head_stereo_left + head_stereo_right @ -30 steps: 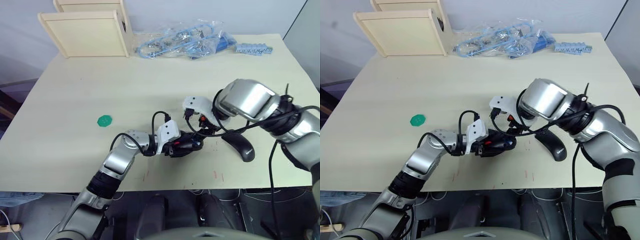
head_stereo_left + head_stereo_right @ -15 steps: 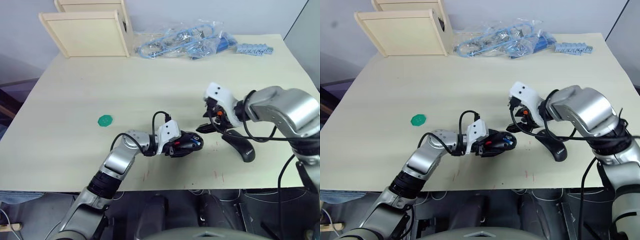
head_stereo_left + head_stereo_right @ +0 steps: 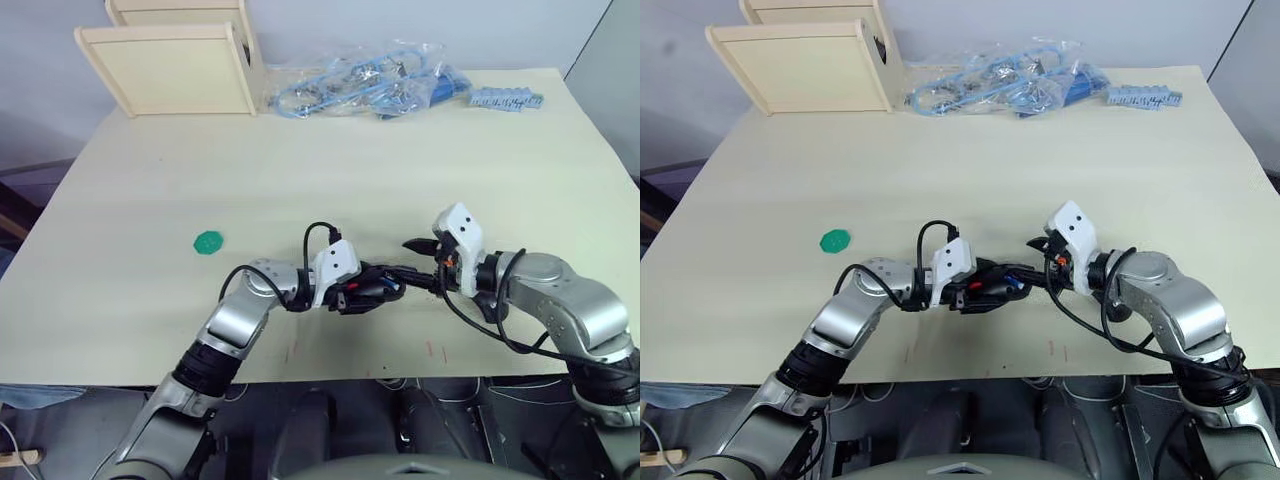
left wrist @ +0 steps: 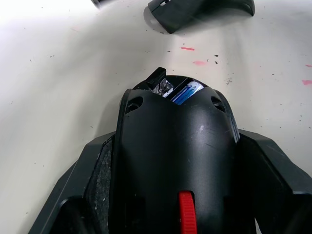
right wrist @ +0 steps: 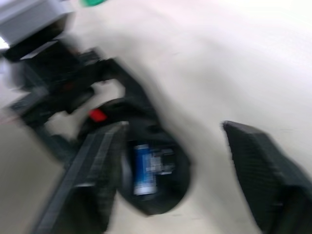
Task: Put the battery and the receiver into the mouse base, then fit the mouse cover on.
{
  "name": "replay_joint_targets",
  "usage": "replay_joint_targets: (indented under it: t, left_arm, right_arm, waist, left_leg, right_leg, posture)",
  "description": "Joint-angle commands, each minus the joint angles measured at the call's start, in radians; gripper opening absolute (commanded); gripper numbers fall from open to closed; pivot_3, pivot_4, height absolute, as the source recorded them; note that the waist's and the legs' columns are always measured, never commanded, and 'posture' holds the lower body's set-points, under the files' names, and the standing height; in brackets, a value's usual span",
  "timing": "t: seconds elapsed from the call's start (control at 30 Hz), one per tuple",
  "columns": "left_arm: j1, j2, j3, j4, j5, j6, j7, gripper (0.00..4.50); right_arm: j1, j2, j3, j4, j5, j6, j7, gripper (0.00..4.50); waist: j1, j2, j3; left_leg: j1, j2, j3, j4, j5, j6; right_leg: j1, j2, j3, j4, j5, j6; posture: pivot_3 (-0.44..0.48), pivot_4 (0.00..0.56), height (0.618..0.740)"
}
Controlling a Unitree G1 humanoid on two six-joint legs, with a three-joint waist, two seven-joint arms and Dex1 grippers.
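mouse base (image 3: 368, 289): lower centre of the left eye view, near the table's front edge; black shell held between the two black fingers of the left gripper (image 4: 175, 195), one finger along each side. A red part shows on it in the left wrist view.
battery (image 5: 142, 168): blue cylinder lying inside the hollow of the mouse base; its blue end also shows at the open edge in the left wrist view.
receiver: cannot pick it out for certain; a small dark block (image 4: 157, 76) sticks up at the base's rim beside the battery, identity unclear.
mouse cover (image 4: 201, 12): smooth black shell on the table beyond the base, apart from it; in the head views it lies right of centre, mostly hidden behind the right arm.
left gripper: closed on the mouse base, holding it just above or on the table; cannot tell which.
right gripper (image 3: 415, 262): right of centre, fingers spread wide, one tip near the base's right end, the other higher; holds nothing.
green disc (image 3: 209, 241): left of centre, well apart from both arms.
table (image 3: 140, 200): pale wood, small red marks near the front edge.
wooden boxes (image 3: 175, 55): upper left.
bag of blue cables (image 3: 360, 75): upper centre.
blue strip (image 3: 505, 98): upper right, just beside the bag.
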Motion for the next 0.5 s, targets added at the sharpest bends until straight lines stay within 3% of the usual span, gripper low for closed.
replay_joint_targets:
  t: [0.03,0.1,0.17,0.5]
  left_arm:
    - [0.002,0.0,-0.023,0.006,0.009,0.007,-0.006,3.0]
    - [-0.001,-0.001,-0.024,0.01,0.01,0.005,-0.005,3.0]
    - [-0.002,-0.001,-0.024,0.011,0.01,0.005,-0.006,3.0]
    - [0.001,0.007,-0.024,0.006,0.01,0.007,-0.009,3.0]
  right_arm:
    - [0.032,0.028,-0.033,-0.012,0.013,-0.069,-0.006,1.31]
    - [0.062,0.034,-0.007,-0.001,-0.02,-0.136,0.001,0.34]
    - [0.078,0.043,0.005,0.01,-0.036,-0.181,0.003,0.03]
    - [0.114,0.045,0.058,0.043,-0.078,-0.271,0.038,0.0]
  waist:
    - [0.001,0.0,0.0]
    - [0.002,0.0,0.0]
    - [0.001,0.0,0.0]
    - [0.001,0.0,0.0]
  left_leg:
    - [0.0,0.0,0.0,0.0,0.0,0.0]
    - [-0.001,0.0,0.0,0.0,0.0,0.0]
    - [-0.001,0.0,0.0,0.0,0.0,0.0]
    - [0.0,0.0,0.0,0.0,0.0,0.0]
  right_leg:
    - [0.0,0.0,0.0,0.0,0.0,0.0]
    - [0.0,0.0,0.0,-0.001,0.0,0.0]
    - [0.0,0.0,0.0,-0.001,0.0,0.0]
    - [0.0,0.0,0.0,0.0,0.0,0.0]
  posture:
    - [0.0,0.15,0.74]
    - [0.0,0.15,0.74]
    - [0.0,0.15,0.74]
    - [0.0,0.15,0.74]
